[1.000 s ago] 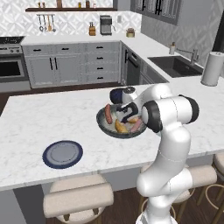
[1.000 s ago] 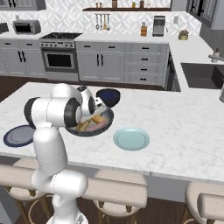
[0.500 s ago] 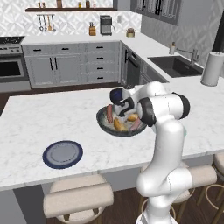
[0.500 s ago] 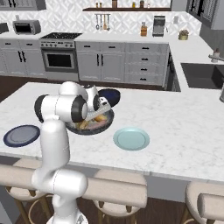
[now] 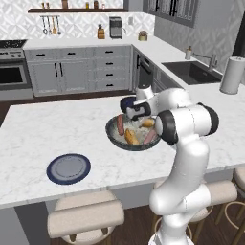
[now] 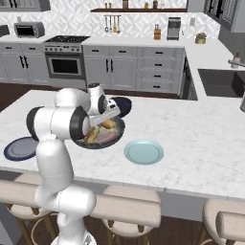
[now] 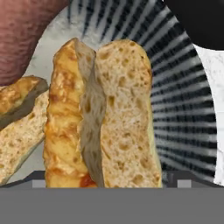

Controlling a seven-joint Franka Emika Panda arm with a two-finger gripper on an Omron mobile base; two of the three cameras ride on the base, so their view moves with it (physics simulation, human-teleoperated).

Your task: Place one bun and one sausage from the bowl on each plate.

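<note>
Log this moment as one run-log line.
phase: reaching for bun | gripper: open, over bowl | bun: in bowl, not gripped | plates: teal, navy, both bare

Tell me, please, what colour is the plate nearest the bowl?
Pale teal plate, clearest in the right base view.

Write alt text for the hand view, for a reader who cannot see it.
Close-up of a split bun standing lengthwise in the grey bowl, directly ahead of the camera. A second bun lies at its left, and a reddish-brown sausage fills the upper left corner.
</note>
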